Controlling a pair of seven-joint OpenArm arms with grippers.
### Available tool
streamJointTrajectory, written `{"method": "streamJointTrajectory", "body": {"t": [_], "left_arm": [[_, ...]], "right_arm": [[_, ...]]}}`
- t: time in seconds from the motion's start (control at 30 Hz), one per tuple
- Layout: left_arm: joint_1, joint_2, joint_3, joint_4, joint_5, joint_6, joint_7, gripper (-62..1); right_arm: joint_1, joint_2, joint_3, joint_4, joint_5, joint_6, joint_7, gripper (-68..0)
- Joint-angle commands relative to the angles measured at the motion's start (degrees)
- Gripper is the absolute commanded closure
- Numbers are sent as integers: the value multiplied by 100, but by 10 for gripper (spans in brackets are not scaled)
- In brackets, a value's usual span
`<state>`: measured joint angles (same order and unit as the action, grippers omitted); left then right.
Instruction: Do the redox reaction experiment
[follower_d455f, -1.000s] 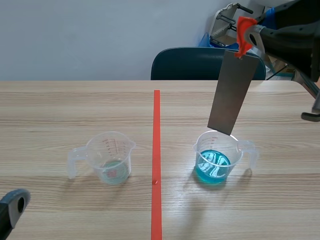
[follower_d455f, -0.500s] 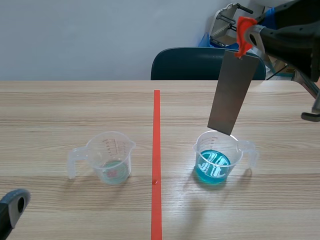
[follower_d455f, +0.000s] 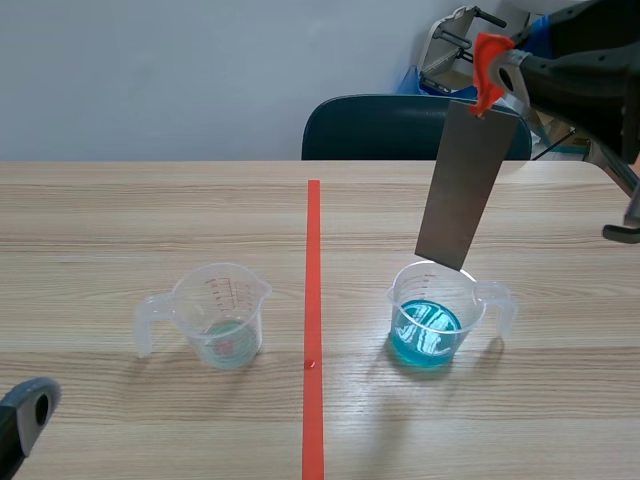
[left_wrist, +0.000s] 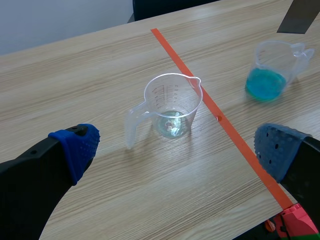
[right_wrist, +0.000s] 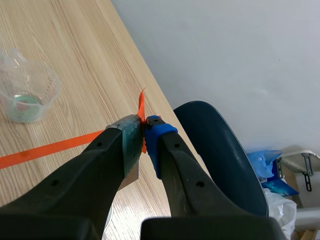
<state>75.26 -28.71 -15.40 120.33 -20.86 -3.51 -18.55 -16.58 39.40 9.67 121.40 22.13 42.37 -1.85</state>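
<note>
Cups of clear plastic, two of them, stand on a wooden table (follower_d455f: 120, 210). The landmark is the cup of blue liquid (follower_d455f: 436, 318), which holds a shallow pool of bright blue and has its handle turned away from the orange tape line (follower_d455f: 313, 300).

A flat grey metal strip (follower_d455f: 465, 185) hangs over the far rim of that cup, tilted, with its lower end just above the rim (whether it touches cannot be told). The strip's upper end carries an orange tab (follower_d455f: 487, 62). The right claw (right_wrist: 146, 132) is closed tight on that upper end, high above the cup, with the tab poking out between its fingers.

Across the tape line from the cup of blue liquid stands the second cup (follower_d455f: 220, 315), well apart from it, with only a little pale liquid at the bottom and its handle pointing away.

The left claw (left_wrist: 177, 147) hovers low on the near side of that second cup, spread wide with nothing in it, its blue dotted pads (left_wrist: 77, 147) far apart.

A dark chair (follower_d455f: 385, 128) sits beyond the table's far edge, behind the strip.
</note>
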Motion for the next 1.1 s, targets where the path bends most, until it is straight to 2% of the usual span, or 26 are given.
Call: {"method": "streamJointTrajectory", "body": {"t": [0.0, 0.43, 0.77, 1.07], "left_arm": [[9, 42, 15, 76, -37, -22, -94, -623], [9, 39, 15, 76, -37, -22, -94, -623], [9, 39, 15, 76, -37, -22, -96, -623], [7, 39, 15, 76, -37, -22, -98, -623]], "right_arm": [[17, 39, 46, 70, 61, 35, 46, -8], [157, 39, -92, 68, 59, 35, 7, -8], [988, -33, -957, 68, 63, 35, -262, -8], [1847, -503, -1982, 63, 63, 35, -833, -8]]}}
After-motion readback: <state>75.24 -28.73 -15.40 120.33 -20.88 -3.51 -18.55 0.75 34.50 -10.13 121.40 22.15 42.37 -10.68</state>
